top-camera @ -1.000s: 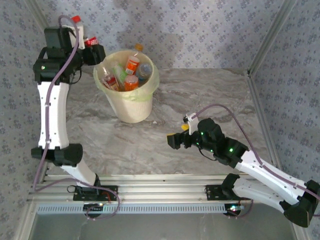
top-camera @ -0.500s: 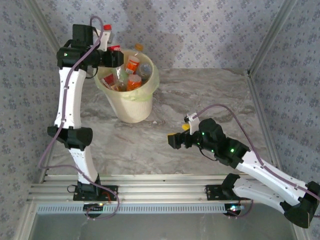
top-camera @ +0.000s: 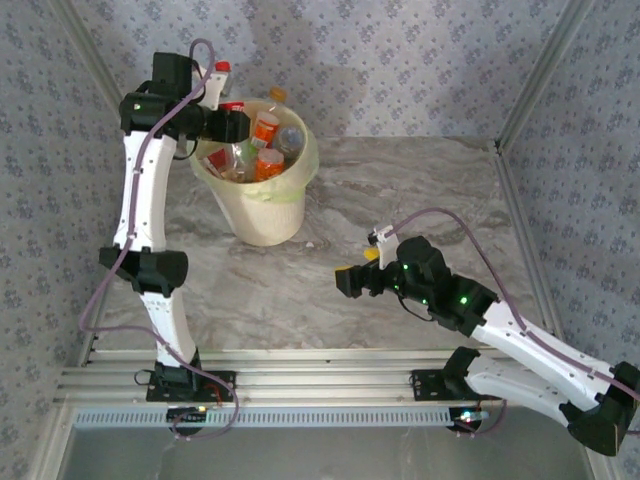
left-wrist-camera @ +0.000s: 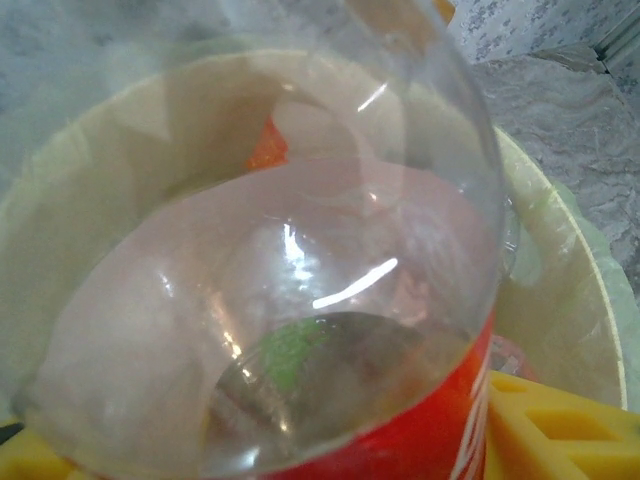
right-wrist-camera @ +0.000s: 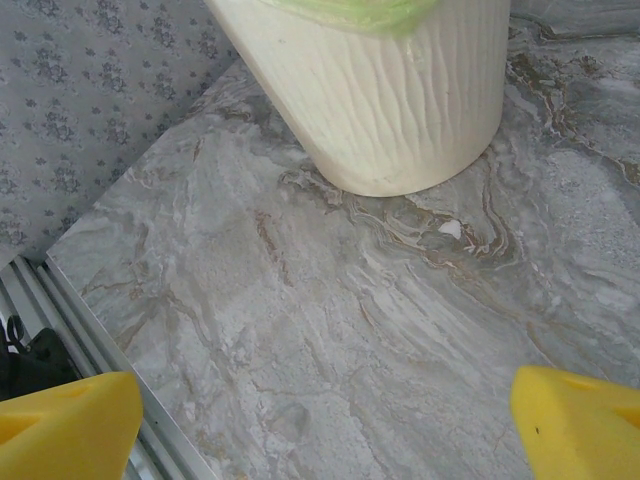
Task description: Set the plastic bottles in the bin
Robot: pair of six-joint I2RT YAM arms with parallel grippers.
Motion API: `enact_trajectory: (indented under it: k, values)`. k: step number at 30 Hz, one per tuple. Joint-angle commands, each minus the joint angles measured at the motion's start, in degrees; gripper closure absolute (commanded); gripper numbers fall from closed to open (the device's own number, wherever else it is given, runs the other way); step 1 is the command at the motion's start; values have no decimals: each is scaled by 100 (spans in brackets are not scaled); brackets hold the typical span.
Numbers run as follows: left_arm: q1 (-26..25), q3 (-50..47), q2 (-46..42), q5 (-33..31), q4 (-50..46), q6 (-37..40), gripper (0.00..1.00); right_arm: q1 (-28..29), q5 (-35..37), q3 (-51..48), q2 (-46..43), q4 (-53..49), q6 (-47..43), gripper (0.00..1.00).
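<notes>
Grey-veined marble tabletop [top-camera: 430, 190], boxed in at the far, left and right edges by pale blue wallpaper with a small flower print [top-camera: 400, 60]. Aluminium rails [top-camera: 330, 382] along the near edge, with both arm bases bolted on. One small white speck [right-wrist-camera: 450, 229] on the marble, just beside the foot of the bin.

Toward the far-left corner of the tabletop, standing upright: the bin [top-camera: 262, 215], round, cream-white, ribbed down its wall, lined with a pale yellow-green bag [top-camera: 306, 160] folded out over the rim. Inside, piled loosely: plastic bottles [top-camera: 266, 163], among them two with orange labels, one bluish [top-camera: 291, 140] against the right wall, one with red on it [top-camera: 216, 160] against the left wall. Exact count impossible to tell from above.

Over the bin's far-left rim: the left gripper [top-camera: 232, 122], pinching a clear bottle [left-wrist-camera: 300, 300] with a red label low on its side, that label pressed against one yellow finger [left-wrist-camera: 560, 430]. Seen through the clear body from the wrist: the bin's cream interior and blurred scraps of orange and green.

Right of the tabletop's middle, toward the near edge, well apart from the bin: the right gripper [top-camera: 348, 281], high over bare marble, yellow fingers [right-wrist-camera: 60, 425] spread wide, nothing between them.
</notes>
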Motion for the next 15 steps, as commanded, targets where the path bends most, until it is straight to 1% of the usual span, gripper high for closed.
enact_trajectory:
  k: [1,3,8,10,13,15]
  values:
    - [-2,125,99,200,-58,-37,33,-22,-64,103,29,-27,41,3]
    - [-7,145,114,178,-14,-116,28,-20,-65,107,33,-22,33,3]
    - [-11,249,90,86,104,-322,21,-24,-58,116,42,-27,28,4]
    - [-9,269,49,84,214,-414,15,-22,-55,118,59,-22,22,3]
    - [-9,298,-33,47,336,-544,10,-31,-55,125,66,-20,20,3]
    - [-7,297,-117,-14,419,-623,5,-33,-38,118,58,-29,12,4]
